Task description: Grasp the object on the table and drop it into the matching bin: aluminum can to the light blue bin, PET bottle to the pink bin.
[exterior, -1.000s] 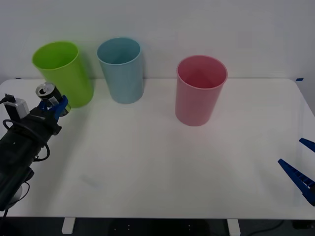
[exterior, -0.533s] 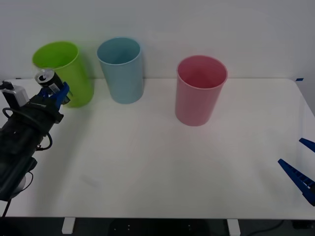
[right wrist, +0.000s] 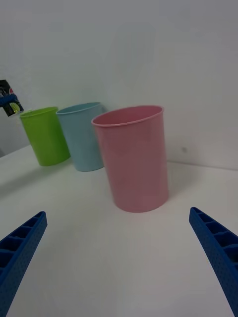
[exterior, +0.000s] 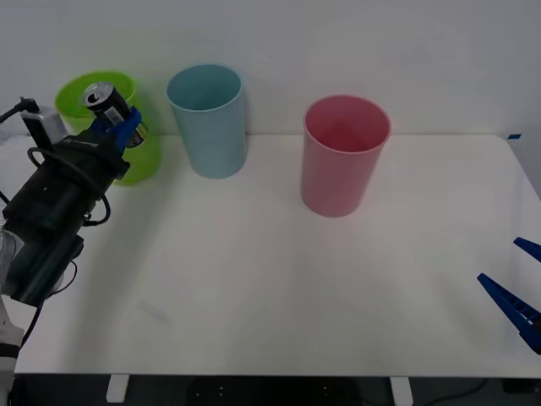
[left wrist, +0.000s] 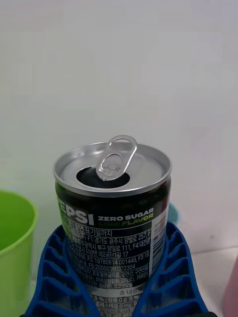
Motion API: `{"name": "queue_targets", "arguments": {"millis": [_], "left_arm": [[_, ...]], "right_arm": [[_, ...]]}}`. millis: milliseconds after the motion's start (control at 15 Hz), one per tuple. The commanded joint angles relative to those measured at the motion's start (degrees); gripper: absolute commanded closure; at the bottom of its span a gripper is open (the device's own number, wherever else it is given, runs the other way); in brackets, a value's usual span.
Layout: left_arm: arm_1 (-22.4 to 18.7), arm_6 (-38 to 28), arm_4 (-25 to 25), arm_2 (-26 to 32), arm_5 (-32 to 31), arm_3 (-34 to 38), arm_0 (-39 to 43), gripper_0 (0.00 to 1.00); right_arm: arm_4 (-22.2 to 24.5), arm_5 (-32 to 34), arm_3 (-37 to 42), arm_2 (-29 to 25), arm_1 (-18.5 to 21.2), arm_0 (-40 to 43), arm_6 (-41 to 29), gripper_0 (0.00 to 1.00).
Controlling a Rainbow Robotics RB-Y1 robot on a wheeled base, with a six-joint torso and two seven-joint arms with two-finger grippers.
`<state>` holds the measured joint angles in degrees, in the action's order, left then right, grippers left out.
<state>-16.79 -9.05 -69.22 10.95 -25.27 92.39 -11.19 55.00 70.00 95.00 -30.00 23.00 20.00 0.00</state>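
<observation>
Left hand [exterior: 114, 127] holds black can [exterior: 110, 106] tight, up in air, in front of green bin [exterior: 135, 161]. Can top open, tab up. Light blue bin [exterior: 208, 123] just beside, pink bin [exterior: 342, 156] farther along worktop [exterior: 279, 279]. Right hand [exterior: 520, 283] wide, well above right edge.

Bright, even light; soft shadows

The aluminum can [left wrist: 113, 218] had its lower body cut off by the frame edge (small label print was legible). The lime green bin [exterior: 145, 156] stood partly hidden behind the left gripper [exterior: 118, 127].
</observation>
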Motion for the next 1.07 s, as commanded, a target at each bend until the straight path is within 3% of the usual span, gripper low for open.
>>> {"name": "queue_targets", "arguments": {"millis": [67,667,1067], "left_arm": [[0.0,-5.5,-4.3,-0.9,1.5,-0.5,-3.4,1.0],[0.6,-4.1,-6.5,-6.4,8.6,-14.6,-18.2,1.0],[6.2,-3.0,-14.2,-4.2,11.7,-22.3,-26.0,1.0]], "right_arm": [[0.0,0.0,0.0,0.0,0.0,0.0,0.0,0.0],[0.0,0.0,0.0,0.0,0.0,0.0,0.0,0.0],[0.0,0.0,0.0,0.0,0.0,0.0,0.0,0.0]]}}
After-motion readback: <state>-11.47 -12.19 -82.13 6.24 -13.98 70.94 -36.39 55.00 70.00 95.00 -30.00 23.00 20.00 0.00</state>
